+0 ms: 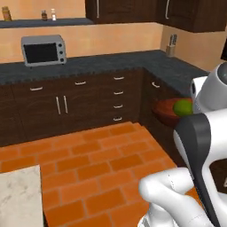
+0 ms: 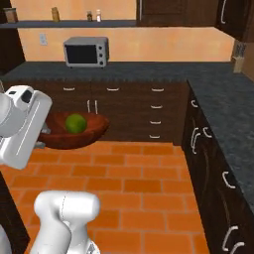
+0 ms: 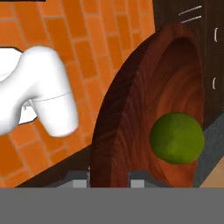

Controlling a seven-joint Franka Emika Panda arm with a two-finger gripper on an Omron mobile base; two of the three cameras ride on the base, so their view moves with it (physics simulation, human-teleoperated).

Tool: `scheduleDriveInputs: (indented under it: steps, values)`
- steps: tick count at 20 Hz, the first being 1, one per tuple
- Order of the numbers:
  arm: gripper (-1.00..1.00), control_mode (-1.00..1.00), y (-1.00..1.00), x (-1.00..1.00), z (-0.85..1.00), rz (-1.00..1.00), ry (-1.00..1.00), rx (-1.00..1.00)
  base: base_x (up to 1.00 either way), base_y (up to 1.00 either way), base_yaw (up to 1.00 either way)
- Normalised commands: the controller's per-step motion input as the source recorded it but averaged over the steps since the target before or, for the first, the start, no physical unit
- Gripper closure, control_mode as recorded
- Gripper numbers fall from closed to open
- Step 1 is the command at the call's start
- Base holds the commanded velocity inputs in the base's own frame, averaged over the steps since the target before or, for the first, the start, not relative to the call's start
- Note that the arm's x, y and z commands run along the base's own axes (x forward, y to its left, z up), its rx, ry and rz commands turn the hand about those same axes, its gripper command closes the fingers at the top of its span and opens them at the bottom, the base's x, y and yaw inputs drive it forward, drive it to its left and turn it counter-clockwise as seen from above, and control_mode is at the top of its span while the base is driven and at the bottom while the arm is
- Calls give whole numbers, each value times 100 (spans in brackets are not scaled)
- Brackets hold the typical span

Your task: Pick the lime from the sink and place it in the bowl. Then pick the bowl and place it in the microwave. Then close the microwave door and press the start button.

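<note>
In your left base view, open orange brick floor (image 1: 88,164) lies between the dark speckled stone table (image 1: 111,64) and you; the round reddish-brown wooden bowl (image 1: 166,113) hangs above it, the glossy green lime (image 1: 183,107) inside.

Your right base view shows bowl (image 2: 74,134) and lime (image 2: 75,123) beside the white arm.

In your hand view, the gripper (image 3: 109,180) is clamped on the bowl's (image 3: 131,109) smooth, grained rim, lime (image 3: 177,138) against its inner wall.

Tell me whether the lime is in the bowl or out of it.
In. The lime sits inside the reddish-brown bowl, against its inner wall; the hand view shows the same, with the bowl's rim between the tool's tips.
</note>
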Motion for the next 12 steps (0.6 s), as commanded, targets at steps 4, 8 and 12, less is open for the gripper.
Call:
scheduleDriveInputs:
  steps: [4, 8, 12]
  values:
    - [100, 100, 0, 0, 0, 0, 0, 0, 100, 46, 41]
    - [100, 100, 0, 0, 0, 0, 0, 0, 100, 34, 37]
    - [100, 100, 0, 0, 0, 0, 0, 0, 100, 25, 44]
